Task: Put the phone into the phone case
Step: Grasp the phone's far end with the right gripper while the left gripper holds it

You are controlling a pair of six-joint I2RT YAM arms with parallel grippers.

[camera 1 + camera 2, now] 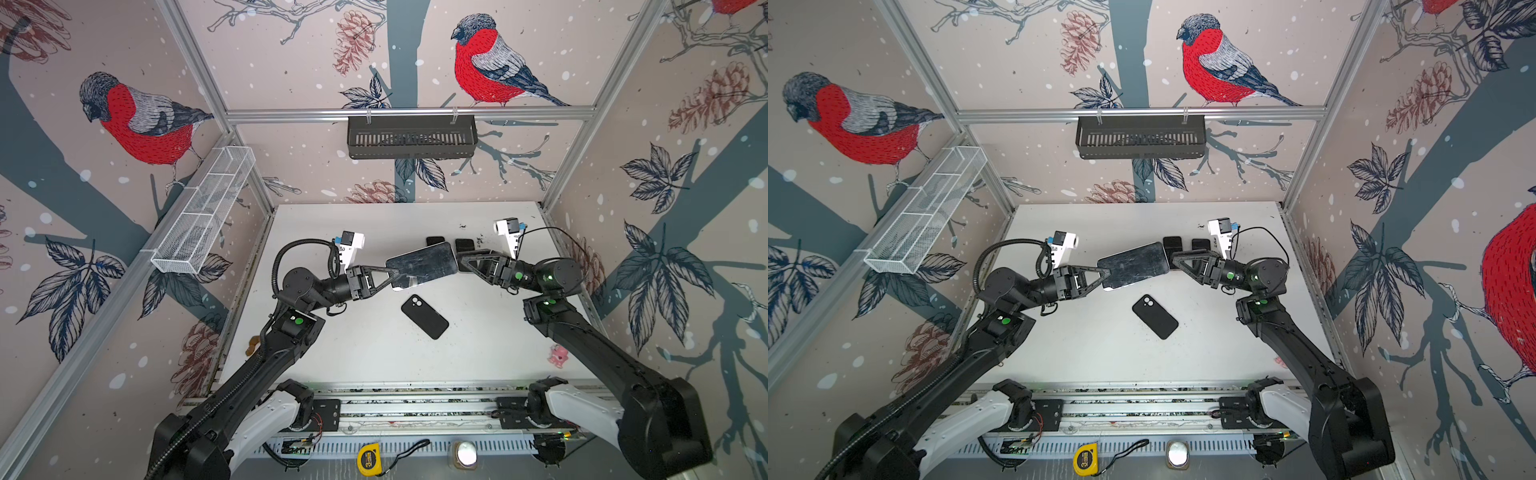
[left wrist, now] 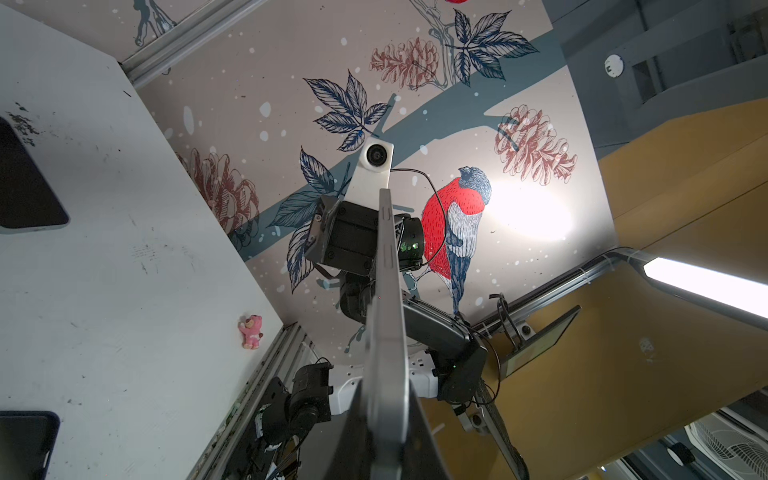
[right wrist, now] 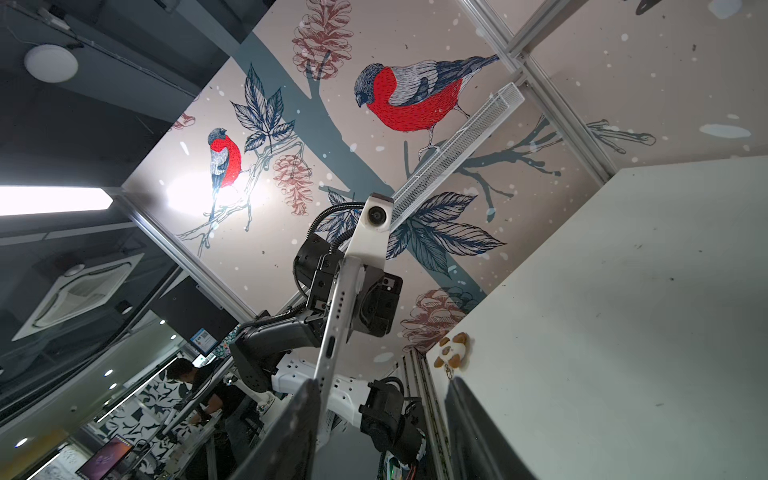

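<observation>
White, scuffed desk [image 1: 353,353] inside a booth papered with red-breasted birds. Raised clear of it, broad face up: the phone [image 1: 422,264]. Clamped tight at its left-hand end in the left gripper [image 1: 395,276]. At the opposite end, the right gripper [image 1: 459,259], jaws apart either side of the edge, one finger against it. Flat on the desk nearer the arm bases: the black phone case [image 1: 424,316], untouched.
</observation>
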